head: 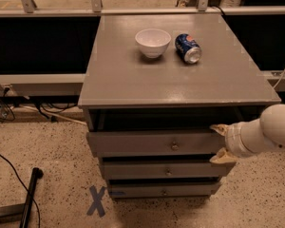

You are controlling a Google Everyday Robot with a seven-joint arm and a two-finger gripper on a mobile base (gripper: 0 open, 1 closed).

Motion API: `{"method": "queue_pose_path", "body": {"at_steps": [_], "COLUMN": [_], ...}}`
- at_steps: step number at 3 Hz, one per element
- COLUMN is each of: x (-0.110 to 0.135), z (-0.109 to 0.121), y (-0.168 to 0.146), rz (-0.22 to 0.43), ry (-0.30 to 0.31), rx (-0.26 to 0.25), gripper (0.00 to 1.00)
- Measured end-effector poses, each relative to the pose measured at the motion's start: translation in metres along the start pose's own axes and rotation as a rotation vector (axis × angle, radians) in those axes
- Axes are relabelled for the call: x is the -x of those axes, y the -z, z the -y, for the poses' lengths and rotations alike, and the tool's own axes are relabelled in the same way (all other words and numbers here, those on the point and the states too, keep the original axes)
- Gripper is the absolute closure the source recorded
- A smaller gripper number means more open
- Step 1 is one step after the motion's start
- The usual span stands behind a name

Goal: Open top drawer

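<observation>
The top drawer (147, 144) is the widest grey front under the cabinet top, with a small round knob (175, 147) at its centre. It stands out a little, with a dark gap above it. My gripper (218, 144) comes in from the right on a white arm and sits at the drawer front's right end. Its two tan fingers are spread apart, one at the front's top edge (219, 128) and one at its bottom edge (218, 158). I cannot tell whether they press on the front.
Two narrower grey drawers (166, 171) sit below. A white bowl (153, 42) and a blue can (187, 48) lying on its side are on the cabinet top (118, 80). A blue X (97, 200) marks the floor; a black pole (29, 196) lies at the left.
</observation>
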State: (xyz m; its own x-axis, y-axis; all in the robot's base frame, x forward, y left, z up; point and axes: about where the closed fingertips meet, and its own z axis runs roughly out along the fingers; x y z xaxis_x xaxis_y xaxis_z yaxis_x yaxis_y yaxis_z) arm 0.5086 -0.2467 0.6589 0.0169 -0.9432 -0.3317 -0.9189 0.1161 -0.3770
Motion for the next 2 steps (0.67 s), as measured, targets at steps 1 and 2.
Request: {"method": "queue_pose_path", "body": {"at_steps": [1, 2], "x": [0.001, 0.012], "z": [-0.015, -0.023], "y": [0.012, 0.039], "rz": [-0.002, 0.017], "ry": [-0.006, -0.001], "rx": [0.017, -0.013], "gripper": [0.43, 0.4]}}
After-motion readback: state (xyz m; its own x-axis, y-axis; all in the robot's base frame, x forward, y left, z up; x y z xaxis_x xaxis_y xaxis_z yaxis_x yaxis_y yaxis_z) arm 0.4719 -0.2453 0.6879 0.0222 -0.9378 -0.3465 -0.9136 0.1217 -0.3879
